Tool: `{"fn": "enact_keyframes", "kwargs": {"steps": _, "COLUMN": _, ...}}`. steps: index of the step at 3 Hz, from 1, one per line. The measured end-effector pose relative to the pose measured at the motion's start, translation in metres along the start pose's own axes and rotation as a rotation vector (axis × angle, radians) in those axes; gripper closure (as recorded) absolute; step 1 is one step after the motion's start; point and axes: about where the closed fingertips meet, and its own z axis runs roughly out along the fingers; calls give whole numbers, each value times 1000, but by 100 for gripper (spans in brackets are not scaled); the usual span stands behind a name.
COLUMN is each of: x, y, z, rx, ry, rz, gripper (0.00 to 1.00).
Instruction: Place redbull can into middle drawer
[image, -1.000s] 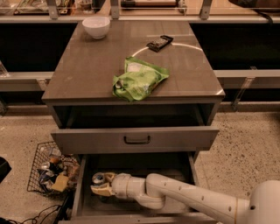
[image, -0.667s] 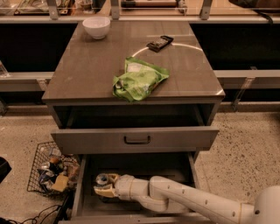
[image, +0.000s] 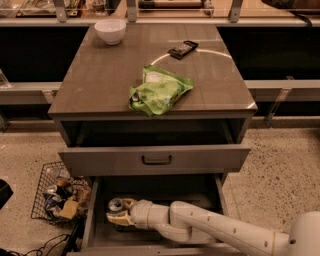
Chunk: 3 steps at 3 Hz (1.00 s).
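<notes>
On the floor left of the table, a wire basket holds clutter. A white bowl sits near the table's back-left corner. Below the front edge, at the left of the open middle drawer, the gripper releases the redbull can, its silver top facing up. A green bag lies near the front edge, and a dark packet lies toward the back edge.

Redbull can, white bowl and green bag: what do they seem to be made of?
The redbull can, being released by the gripper inside the middle drawer, looks like thin metal: silvery top. The white bowl seems glazed ceramic or plastic, smooth and glossy. The green bag looks like crinkled plastic film, creased and shiny.
</notes>
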Motion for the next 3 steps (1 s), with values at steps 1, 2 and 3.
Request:
{"fn": "enact_keyframes", "kwargs": {"steps": 1, "x": 0, "y": 1, "z": 1, "rx": -3, "ry": -1, "rz": 0, "gripper": 29}}
{"fn": "enact_keyframes", "kwargs": {"steps": 2, "x": -1, "y": 2, "z": 3, "rx": -6, "ry": -2, "rz": 0, "gripper": 1}}
{"fn": "enact_keyframes", "kwargs": {"steps": 3, "x": -1, "y": 3, "z": 3, "rx": -7, "ry": -2, "rz": 0, "gripper": 0}}
